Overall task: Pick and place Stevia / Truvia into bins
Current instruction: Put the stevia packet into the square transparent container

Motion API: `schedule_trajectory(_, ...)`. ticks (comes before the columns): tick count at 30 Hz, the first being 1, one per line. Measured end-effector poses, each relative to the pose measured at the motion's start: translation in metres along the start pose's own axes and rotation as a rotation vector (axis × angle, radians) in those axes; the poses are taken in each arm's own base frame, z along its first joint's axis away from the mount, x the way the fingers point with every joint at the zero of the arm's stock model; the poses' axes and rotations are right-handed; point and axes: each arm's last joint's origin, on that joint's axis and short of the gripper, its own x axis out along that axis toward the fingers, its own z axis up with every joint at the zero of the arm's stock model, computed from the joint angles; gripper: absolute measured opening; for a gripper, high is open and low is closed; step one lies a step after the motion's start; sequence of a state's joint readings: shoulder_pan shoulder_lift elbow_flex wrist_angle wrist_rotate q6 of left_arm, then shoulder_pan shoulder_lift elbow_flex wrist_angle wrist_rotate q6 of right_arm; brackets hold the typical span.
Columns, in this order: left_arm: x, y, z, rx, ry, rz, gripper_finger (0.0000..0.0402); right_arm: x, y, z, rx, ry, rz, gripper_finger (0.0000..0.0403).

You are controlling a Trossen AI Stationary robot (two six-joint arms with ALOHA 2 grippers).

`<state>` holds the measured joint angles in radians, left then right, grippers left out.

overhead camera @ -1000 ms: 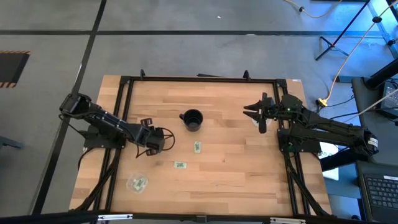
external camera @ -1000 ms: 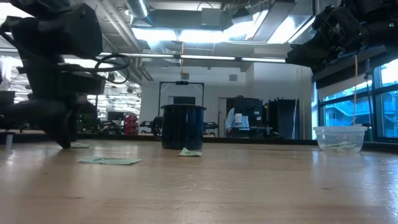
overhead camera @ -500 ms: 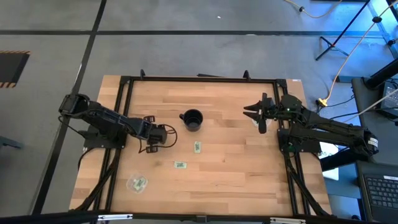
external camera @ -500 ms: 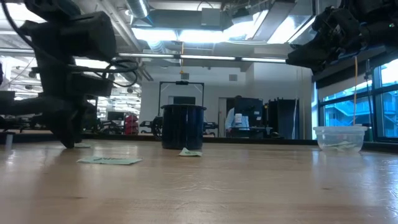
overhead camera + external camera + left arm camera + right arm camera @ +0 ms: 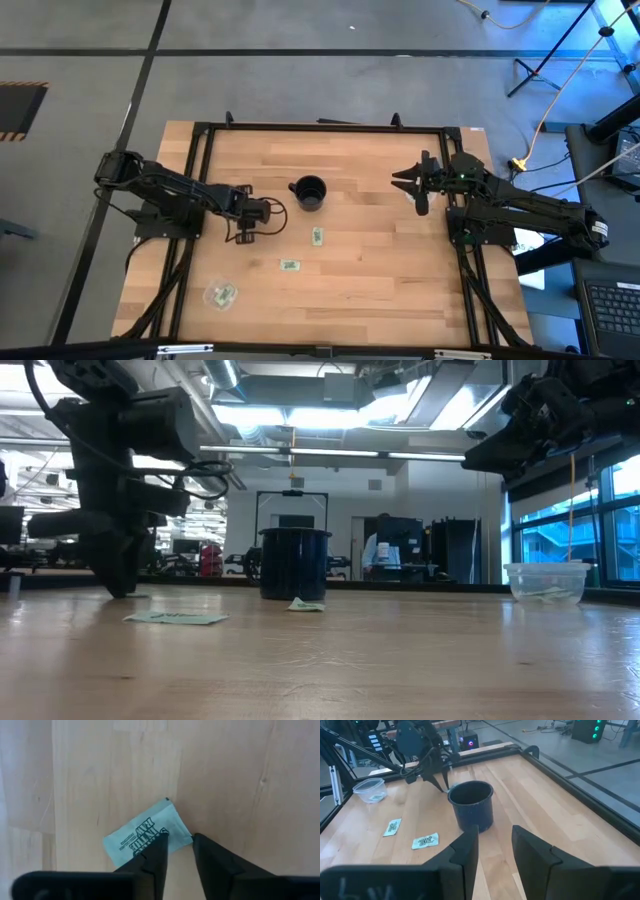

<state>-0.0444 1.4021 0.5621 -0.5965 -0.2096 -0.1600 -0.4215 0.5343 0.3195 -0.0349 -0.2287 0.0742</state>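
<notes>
Left gripper [image 5: 179, 851] points straight down at the pale wooden table [image 5: 380, 270], its two dark fingers [image 5: 152, 860] slightly parted, their tips meeting the edge of a flat pale-green paper Stevia packet [image 5: 145, 831] with dark print; whether they pinch it I cannot tell. Two more packets [image 5: 317, 236] lie flat on the wood grain nearby, beside a round black cup [image 5: 310, 192]. One clear, round, shallow plastic bin [image 5: 220, 294] holding packets sits near the table's front left. Right gripper [image 5: 410, 182] hangs raised over the right side, its fingers apart, holding nothing.
</notes>
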Motion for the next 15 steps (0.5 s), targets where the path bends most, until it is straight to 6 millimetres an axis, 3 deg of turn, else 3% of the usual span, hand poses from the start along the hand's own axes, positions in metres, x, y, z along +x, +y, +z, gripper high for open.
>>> schedule_trajectory(7,0.0001,-0.0003,0.0003,0.024,-0.003,-0.007,0.0036,0.0000,0.0000,-0.0001,0.000,0.001,0.000,0.0122)
schedule_trajectory(15,0.0003,-0.0001,0.0007,0.023,-0.008,0.002,0.0009,0.0000,0.0000,-0.0001,0.000,0.001,0.000,0.0122)
